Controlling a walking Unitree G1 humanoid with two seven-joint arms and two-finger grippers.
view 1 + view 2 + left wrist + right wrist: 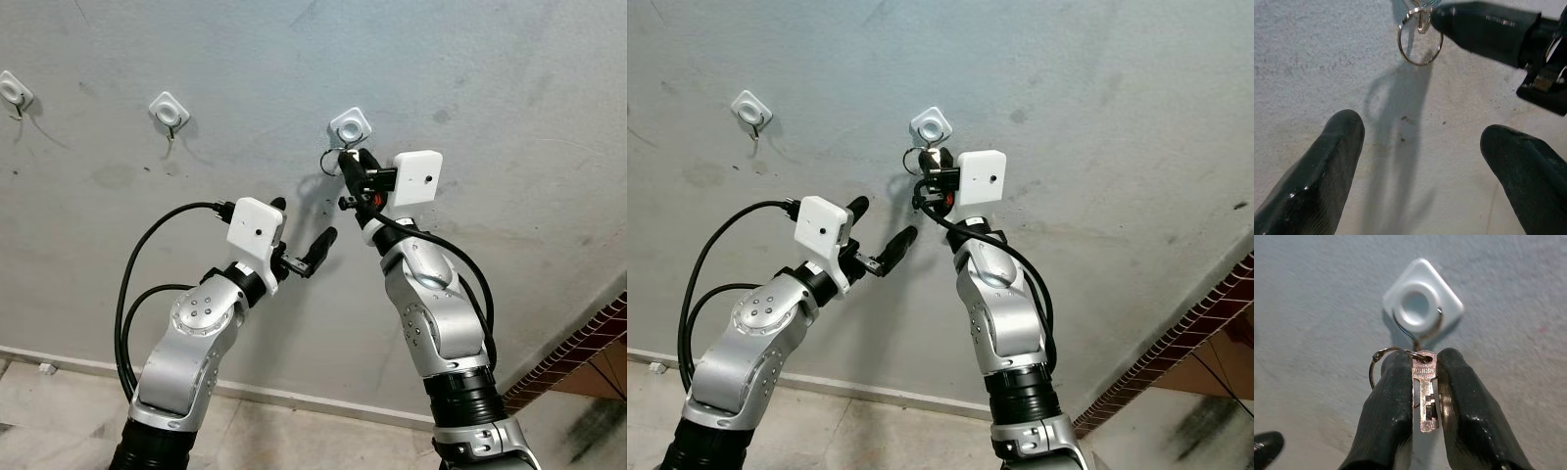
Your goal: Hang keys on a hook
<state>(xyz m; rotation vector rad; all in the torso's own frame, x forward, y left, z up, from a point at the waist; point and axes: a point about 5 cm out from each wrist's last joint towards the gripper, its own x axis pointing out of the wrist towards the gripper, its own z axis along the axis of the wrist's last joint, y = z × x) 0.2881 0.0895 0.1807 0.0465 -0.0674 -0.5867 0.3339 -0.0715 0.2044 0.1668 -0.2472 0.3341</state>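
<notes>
1. Overhead, a grey plaster wall (509, 88) with scuffs and stains takes up most of the scene, meeting a pale tiled floor (294, 431) along a light skirting strip; a dark brick-patterned edge (578, 352) shows at the lower right.
2. Mounted on the wall are 3 white square hooks in a row: a left hook (14, 91), a middle hook (169, 111) and a right hook (350, 125), each with a small metal hook below its round centre.
3. Both silver arms are raised toward the wall.
4. At the right hook, the right gripper (1425, 382) is clenched on a silver key (1426, 396), pinching its head between the 2 black fingers.
5. A thin key ring (1382, 363) passes through the key's head and hangs to the left of it, just below the right hook's metal loop; whether the ring is on the hook cannot be told.
6. Lower and to the left, the left gripper (306, 235) hovers near the wall with its fingers (1327, 166) spread apart, grasping nothing.
</notes>
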